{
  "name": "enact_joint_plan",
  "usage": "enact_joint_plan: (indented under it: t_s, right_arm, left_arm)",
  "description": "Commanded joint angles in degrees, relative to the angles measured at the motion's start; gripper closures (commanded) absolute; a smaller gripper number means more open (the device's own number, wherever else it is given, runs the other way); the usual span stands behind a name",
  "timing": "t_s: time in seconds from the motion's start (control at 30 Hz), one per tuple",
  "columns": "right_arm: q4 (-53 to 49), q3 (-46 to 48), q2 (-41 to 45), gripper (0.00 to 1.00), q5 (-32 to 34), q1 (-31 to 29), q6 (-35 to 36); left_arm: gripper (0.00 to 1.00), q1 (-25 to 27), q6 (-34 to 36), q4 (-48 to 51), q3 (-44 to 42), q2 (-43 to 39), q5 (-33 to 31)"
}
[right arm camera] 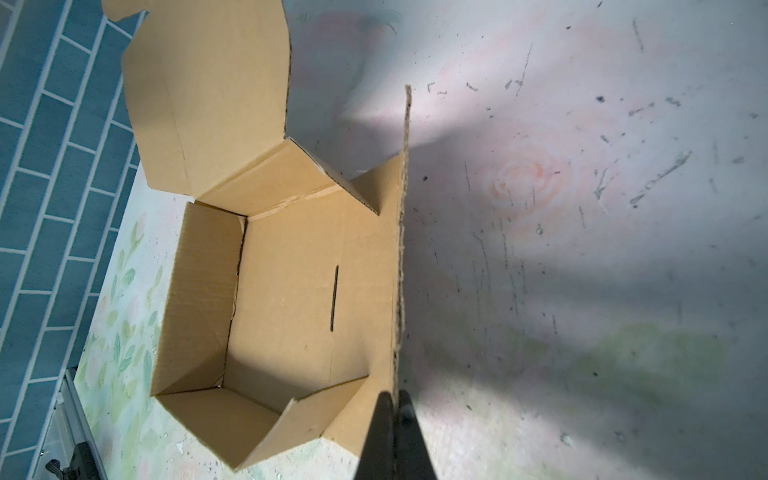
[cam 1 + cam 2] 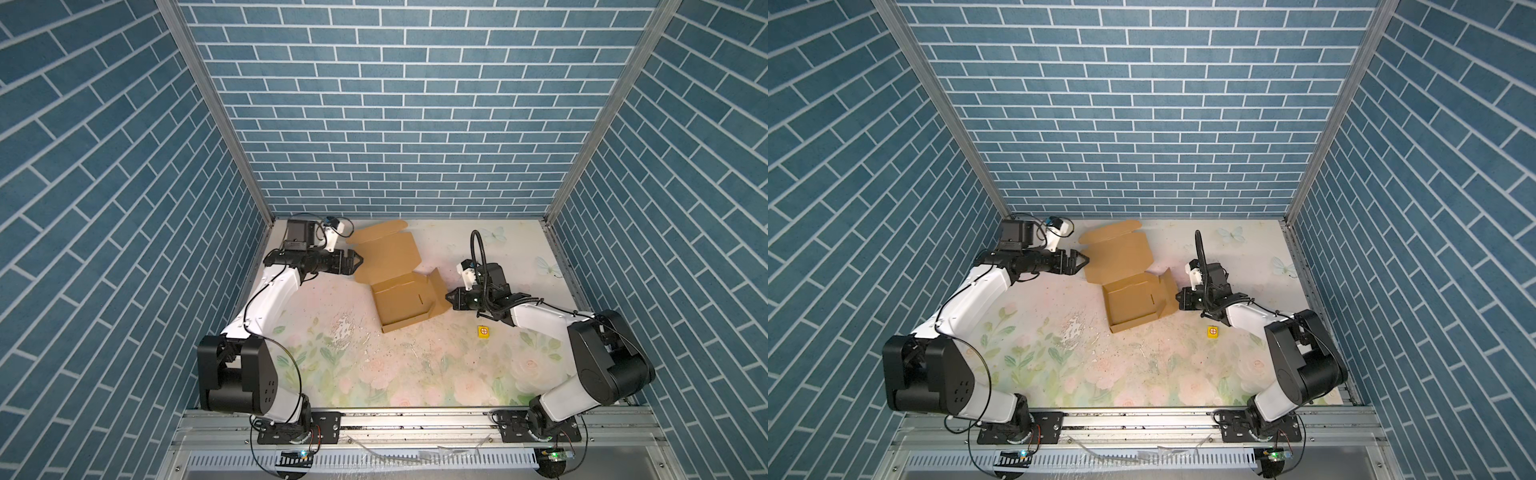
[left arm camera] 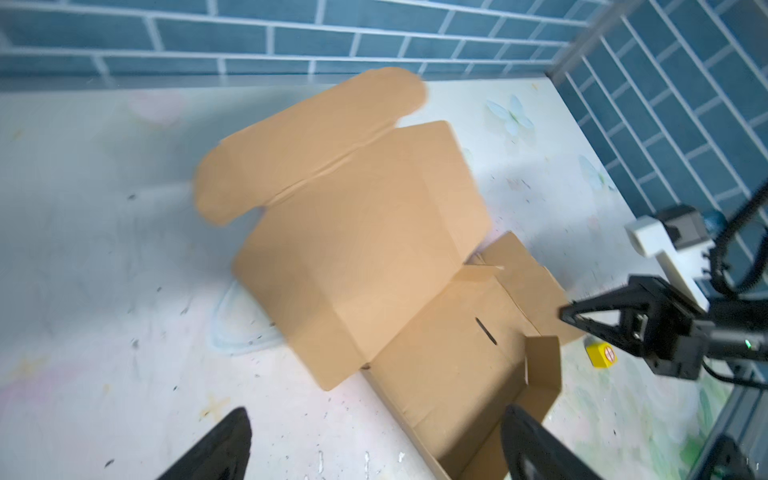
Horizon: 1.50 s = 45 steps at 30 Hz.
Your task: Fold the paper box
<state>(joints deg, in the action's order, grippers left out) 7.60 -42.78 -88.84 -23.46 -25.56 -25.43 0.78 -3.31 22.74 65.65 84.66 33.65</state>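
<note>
box: plain brown
cube: yellow, red crossed circle
walls: blue brick, white joints
table: pale, pink roses, green leaves, light butterflies
arms: white and black

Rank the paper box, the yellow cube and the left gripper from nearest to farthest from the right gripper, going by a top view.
In a top view:
1. paper box: touching; the right gripper is shut on its right side wall.
2. yellow cube: close by, slightly to the right and toward the front.
3. left gripper: open, on the box's far left side.
</note>
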Motion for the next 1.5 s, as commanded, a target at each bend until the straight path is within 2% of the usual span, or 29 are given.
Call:
enact_joint_plan:
  t_s: [0.0, 0.17, 0.27, 0.37, 0.43, 0.63, 0.8, 0.93, 1.0, 1.13, 1.33, 1.47]
  right_arm:
    - [0.6, -0.4, 0.1, 1.0, -1.9, 0.2, 2.2]
    - [-0.3, -0.6, 0.2, 1.0, -2.4, 0.2, 2.4]
    - [-0.8, -0.9, 0.1, 1.0, -2.3, 0.2, 2.6]
    - [-0.3, -0.8, 0.4, 1.0, -2.4, 0.2, 1.8]
    - [0.7, -0.4, 0.4, 1.0, -2.5, 0.1, 1.6]
    - [0.9, -0.9, -0.2, 1.0, -3.4, 0.1, 1.2]
    - [1.0, -0.6, 0.2, 1.0, -2.4, 0.1, 1.8]
    - [1.1, -0.7, 1.0, 1.0, -1.3, -0.3, 1.2]
    - [0.7, -0.8, 1.2, 1.0, -0.4, -0.5, 1.3]
    - [-1.0, -1.7, 2.5, 1.0, 1.9, -2.0, 1.1]
    - [-2.2, -2.3, 4.0, 1.0, 5.6, -4.1, 1.8]
    - [-2.3, -2.2, 5.3, 1.0, 7.7, -5.7, 2.9]
  left_arm:
    - [0.04, -2.6, -11.7, -15.0, -7.8, 2.4, 4.5]
    - [0.04, -2.5, -24.0, -41.3, -12.8, 10.7, 9.4]
    - [0.06, -1.6, -25.8, -50.4, -11.9, 15.3, 11.6]
    - [0.08, -0.5, -26.1, -52.7, -9.6, 19.5, 12.2]
    - [0.1, -0.4, -28.3, -53.4, -8.7, 21.8, 10.3]
    - [0.17, -0.1, -35.0, -59.9, -7.1, 26.2, 14.4]
    - [0.42, 0.8, -35.0, -59.5, -7.2, 24.7, 18.3]
    - [0.5, 2.0, -31.1, -52.1, -8.9, 19.8, 15.6]
    - [0.58, 2.8, -29.7, -50.1, -9.6, 18.2, 14.7]
    - [0.8, 4.3, -28.7, -48.4, -9.9, 16.2, 13.8]
    - [0.87, 6.0, -27.9, -46.5, -9.6, 14.2, 13.1]
    - [0.87, 6.4, -28.0, -45.4, -9.6, 13.3, 12.9]
